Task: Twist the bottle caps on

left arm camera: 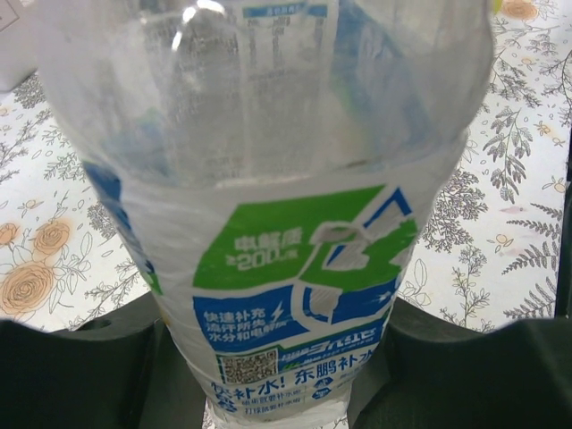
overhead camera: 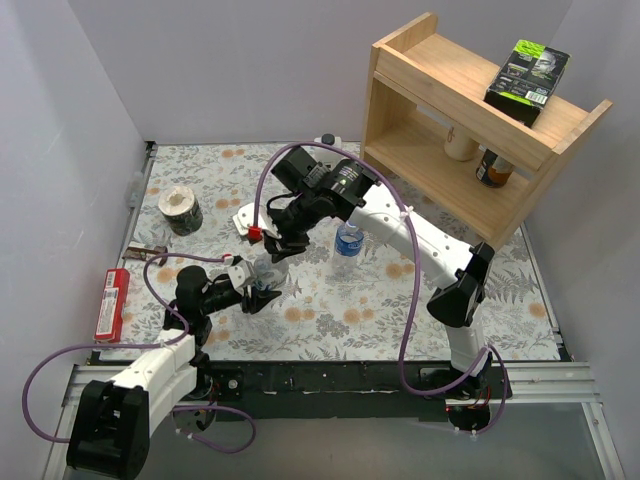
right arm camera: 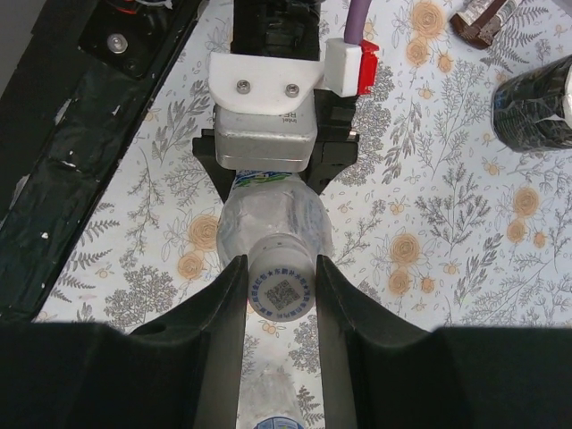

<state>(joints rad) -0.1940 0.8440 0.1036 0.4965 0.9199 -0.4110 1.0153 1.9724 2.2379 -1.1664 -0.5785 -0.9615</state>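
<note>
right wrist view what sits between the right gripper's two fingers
The whitish bottle cap, printed code on top, sits there, both fingers against it, on the clear bottle that the left gripper holds. The right wrist view shows it.

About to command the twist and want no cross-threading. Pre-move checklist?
1. Left pincer holds the clear plastic bottle with blue-and-green label: ok, the bottle body fills its grip.
2. Whitish round plastic cap sits on the bottle neck: ok.
3. Right pincer centred on the cap: ok, closed against both sides of it.
4. Cap axis in line with the right pincer: ok, the right wrist view looks straight onto the cap top.
5. Threads engaged squarely: cannot tell, hidden under the cap.
</note>
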